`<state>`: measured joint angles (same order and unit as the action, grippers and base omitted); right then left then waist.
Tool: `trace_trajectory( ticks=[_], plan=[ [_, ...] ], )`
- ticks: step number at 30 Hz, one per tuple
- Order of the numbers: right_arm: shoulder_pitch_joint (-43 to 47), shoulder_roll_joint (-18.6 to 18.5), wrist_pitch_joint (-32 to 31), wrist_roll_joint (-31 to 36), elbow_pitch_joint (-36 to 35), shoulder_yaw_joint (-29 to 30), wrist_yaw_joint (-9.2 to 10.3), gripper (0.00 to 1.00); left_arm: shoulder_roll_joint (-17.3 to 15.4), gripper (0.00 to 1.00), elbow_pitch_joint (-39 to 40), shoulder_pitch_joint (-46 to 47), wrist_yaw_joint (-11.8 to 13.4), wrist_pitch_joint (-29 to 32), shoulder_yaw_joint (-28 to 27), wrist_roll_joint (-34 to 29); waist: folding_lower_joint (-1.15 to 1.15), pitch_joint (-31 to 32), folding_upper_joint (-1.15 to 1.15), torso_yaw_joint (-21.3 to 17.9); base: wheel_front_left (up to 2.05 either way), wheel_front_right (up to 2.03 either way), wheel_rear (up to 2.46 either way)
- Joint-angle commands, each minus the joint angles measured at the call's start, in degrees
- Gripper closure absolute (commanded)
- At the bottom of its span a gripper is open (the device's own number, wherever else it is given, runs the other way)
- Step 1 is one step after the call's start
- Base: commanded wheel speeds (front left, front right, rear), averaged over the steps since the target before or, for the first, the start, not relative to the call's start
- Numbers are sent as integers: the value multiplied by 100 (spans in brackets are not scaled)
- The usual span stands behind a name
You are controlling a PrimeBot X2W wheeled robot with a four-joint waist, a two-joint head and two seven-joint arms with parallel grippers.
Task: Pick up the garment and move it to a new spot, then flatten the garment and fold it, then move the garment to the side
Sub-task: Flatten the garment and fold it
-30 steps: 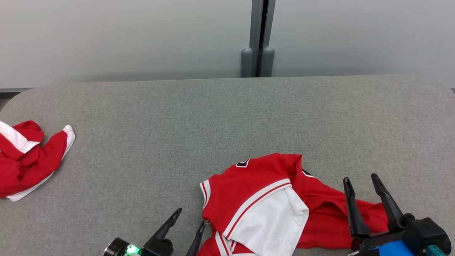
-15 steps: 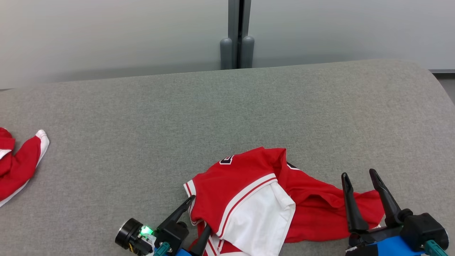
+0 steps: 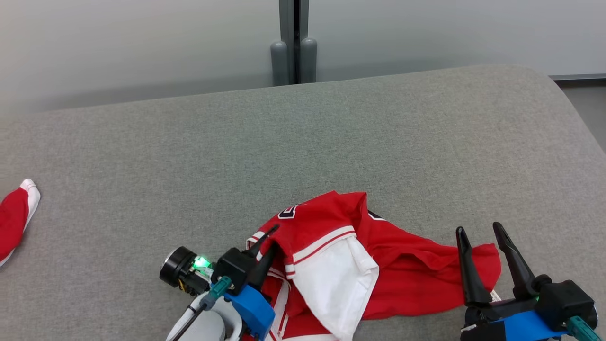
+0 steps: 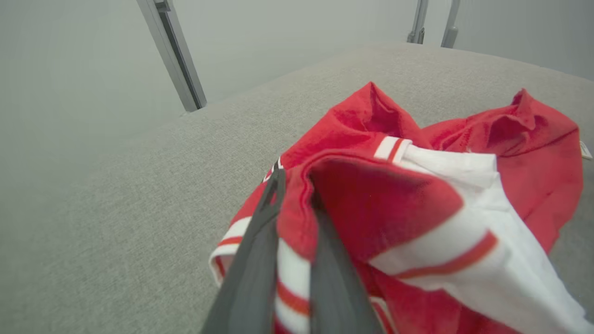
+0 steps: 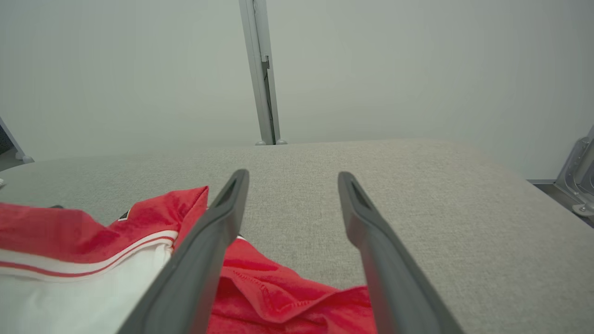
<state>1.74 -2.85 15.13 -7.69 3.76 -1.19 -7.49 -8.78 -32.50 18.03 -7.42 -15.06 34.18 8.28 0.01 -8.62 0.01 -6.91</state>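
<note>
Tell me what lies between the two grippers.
The red and white garment, crumpled on the grey table, as seen in the head view.

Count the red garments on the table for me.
2. The red-and-white garment lies front centre; a second red garment sits at the far left edge, mostly cut off.

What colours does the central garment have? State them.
The garment is red with a white panel and red-and-white striped trim; best in left wrist view.

Garment [image 3: 407,274]: red, white panel, red-white striped trim, small black mark. Worktop [image 3: 331,142]: plain grey weave. Second cloth [image 3: 14,220], left edge: red, white cuff. Right gripper [image 3: 478,228] fingers [image 3: 467,270]: black; mount [image 3: 530,329] blue.
</note>
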Motion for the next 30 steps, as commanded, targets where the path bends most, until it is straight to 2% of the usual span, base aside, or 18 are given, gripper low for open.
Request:
trace_trajectory(
  ticks=[1,9,15,22,28,29,30],
  plan=[
    [47,-7,2,-37,17,38,-2,0,-11,100,83,97,-6,-16,-139,96,-1,21,-1,68,0,0,0],
    [-6,-7,2,-12,50,22,-2,0,-253,100,632,231,42,-17,-904,466,-1,87,-1,428,0,0,0],
    [-129,-9,3,27,90,7,-1,0,-574,100,749,489,33,-17,-1309,599,-1,52,-1,472,0,0,0],
    [-249,-45,3,4,187,102,-1,0,-922,100,541,1163,15,25,-1628,771,-1,-130,-1,224,0,0,0],
    [-269,-39,3,-29,293,139,-1,0,-1048,100,-167,1714,0,68,-1679,927,-1,-288,-1,-40,0,0,0],
    [-288,-37,3,-40,303,128,-2,0,-1055,85,-326,1777,0,64,-1711,965,-1,-319,-1,-82,0,0,0],
    [-307,-34,3,-42,318,127,-2,0,-1071,49,-483,1822,0,60,-1717,966,-1,-347,-1,-111,0,0,0]
  ],
)
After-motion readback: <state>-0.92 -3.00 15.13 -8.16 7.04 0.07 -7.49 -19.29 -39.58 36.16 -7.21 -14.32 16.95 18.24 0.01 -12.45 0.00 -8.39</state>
